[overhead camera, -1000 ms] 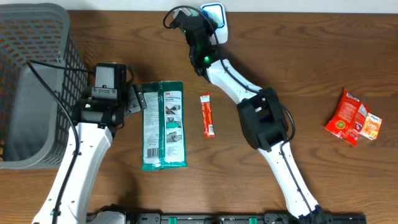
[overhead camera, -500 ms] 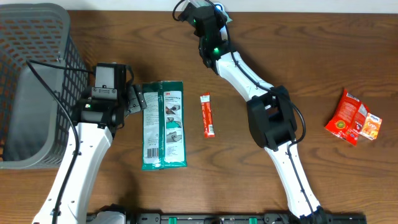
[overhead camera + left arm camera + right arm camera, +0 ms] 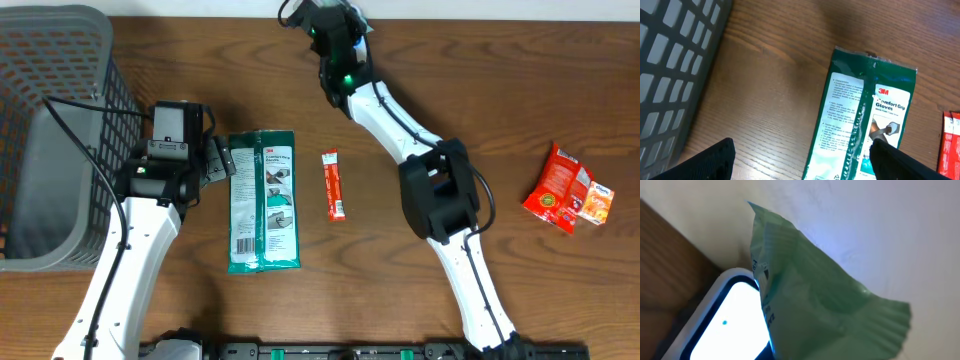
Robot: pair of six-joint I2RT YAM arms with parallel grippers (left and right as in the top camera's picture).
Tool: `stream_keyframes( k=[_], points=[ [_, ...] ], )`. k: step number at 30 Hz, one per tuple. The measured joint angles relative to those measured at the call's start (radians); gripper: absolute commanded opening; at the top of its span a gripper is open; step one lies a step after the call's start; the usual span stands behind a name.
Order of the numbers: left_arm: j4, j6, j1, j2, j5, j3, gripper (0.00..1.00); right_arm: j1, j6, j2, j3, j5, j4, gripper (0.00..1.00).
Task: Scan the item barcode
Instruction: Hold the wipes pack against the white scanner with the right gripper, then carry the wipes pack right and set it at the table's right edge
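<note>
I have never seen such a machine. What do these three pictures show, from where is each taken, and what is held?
These are two white robot arms at a brown wooden table, each ending in a two-finger gripper. The wide picture comes from a camera above; the other two come from cameras on the wrists. On the table lie a dark green glove pack, a thin red sachet and red and orange packets; a grey plastic basket stands at the left. The left gripper is open and empty beside the glove pack. The right gripper is shut on a pale green packet, held over a glowing white scanner.
</note>
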Motion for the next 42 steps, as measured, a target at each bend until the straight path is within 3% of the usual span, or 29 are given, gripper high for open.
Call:
stream_keyframes(
  k=[3, 13, 20, 26, 33, 37, 40, 42],
  points=[
    [0.0, 0.0, 0.0, 0.0, 0.0, 0.0, 0.87, 0.001, 0.099, -0.107, -0.007, 0.004, -0.167, 0.01],
    [-0.001, 0.0, 0.0, 0.0, 0.0, 0.0, 0.86, -0.027, 0.443, -0.502, 0.007, -0.095, -0.965, 0.01],
    [-0.001, 0.0, 0.0, 0.0, 0.0, 0.0, 0.86, -0.162, 0.645, -0.59, 0.006, -0.306, -1.286, 0.01],
    [0.0, 0.0, 0.0, 0.0, 0.0, 0.0, 0.87, -0.344, 0.734, -0.614, -0.068, -0.46, -1.524, 0.01],
    [0.0, 0.0, 0.0, 0.0, 0.0, 0.0, 0.86, -0.494, 0.796, -0.618, -0.381, -0.489, -1.384, 0.01],
    [0.0, 0.0, 0.0, 0.0, 0.0, 0.0, 0.87, -0.605, 0.812, -0.618, -0.538, -0.493, -1.223, 0.02],
    [-0.002, 0.0, 0.0, 0.001, 0.0, 0.0, 0.86, -0.688, 0.814, -0.618, -0.647, -0.492, -1.1, 0.22],
    [0.0, 0.0, 0.0, 0.001, 0.0, 0.0, 0.87, -0.711, 0.82, -0.618, -0.688, -0.491, -1.058, 0.51]
  ],
)
